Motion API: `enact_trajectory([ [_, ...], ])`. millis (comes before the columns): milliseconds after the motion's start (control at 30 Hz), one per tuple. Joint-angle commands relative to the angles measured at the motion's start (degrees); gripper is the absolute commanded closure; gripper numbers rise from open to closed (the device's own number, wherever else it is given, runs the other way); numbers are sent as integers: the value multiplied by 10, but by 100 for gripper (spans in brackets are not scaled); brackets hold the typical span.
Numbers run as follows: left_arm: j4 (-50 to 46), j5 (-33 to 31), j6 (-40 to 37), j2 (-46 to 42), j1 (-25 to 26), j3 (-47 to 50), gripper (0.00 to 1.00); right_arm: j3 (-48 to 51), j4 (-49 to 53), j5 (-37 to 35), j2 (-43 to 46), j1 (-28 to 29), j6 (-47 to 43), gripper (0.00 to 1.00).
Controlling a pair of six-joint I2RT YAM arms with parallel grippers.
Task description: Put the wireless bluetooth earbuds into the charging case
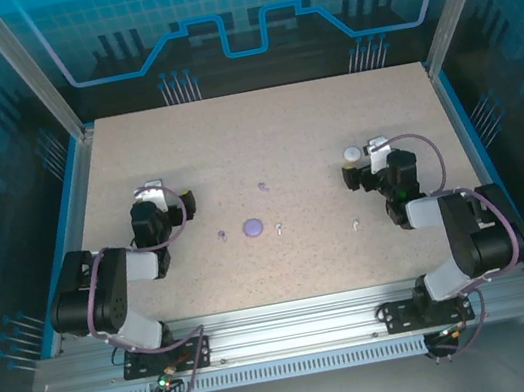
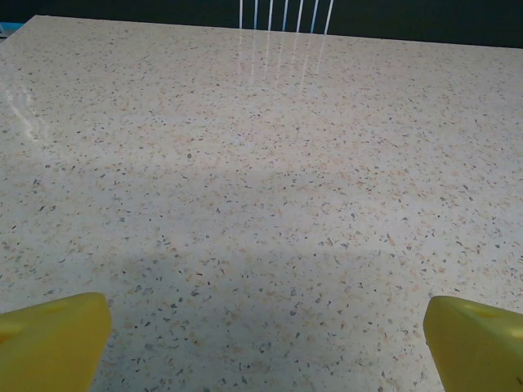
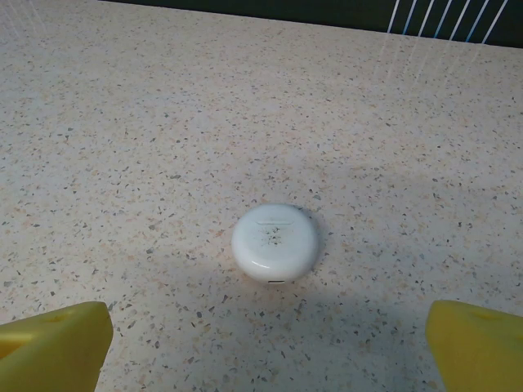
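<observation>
Yellow fingertips (image 2: pixel 53 343) of smooth, hard plastic sit in the bottom corners of the left wrist view. There the left gripper (image 2: pixel 265 347) is spread wide and empty over the bare desk (image 2: pixel 261 163), a glossy, speckled, stone-like top. In its own wrist view the right gripper (image 3: pixel 265 347) is likewise released and holds nothing. Just beyond it lies a white case (image 3: pixel 275 242), a smooth, closed, rounded pebble with a small dark slot on the rim facing that camera.

From above, this case sits toward the desk's right edge, and the middle of the desk comes into sight. A flat, round purple case (image 1: pixel 253 227) lies there. One pale purple bud (image 1: pixel 222 234) is just left of it and another (image 1: pixel 263 187) farther back. One white bud (image 1: pixel 279 226) is just right of it, and a second (image 1: pixel 356 225) lies nearer the right edge. All four lie loose outside both cases, too small to tell which way their long axes point.
</observation>
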State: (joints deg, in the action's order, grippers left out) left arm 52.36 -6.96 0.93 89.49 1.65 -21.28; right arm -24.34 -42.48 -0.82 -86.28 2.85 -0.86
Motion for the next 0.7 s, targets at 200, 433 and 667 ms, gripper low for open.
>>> enact_trajectory([
  [200, -2, 14, -14, -7, -7, -9, 1, -9, 0, 8, 0, -5, 2, 0],
  [433, -3, 14, -13, -7, -7, -10, 1, -9, 0, 8, 0, -5, 2, 0],
  [667, 8, 2, -14, -9, -5, -5, 1, -9, -2, 8, 1, -4, 3, 0],
])
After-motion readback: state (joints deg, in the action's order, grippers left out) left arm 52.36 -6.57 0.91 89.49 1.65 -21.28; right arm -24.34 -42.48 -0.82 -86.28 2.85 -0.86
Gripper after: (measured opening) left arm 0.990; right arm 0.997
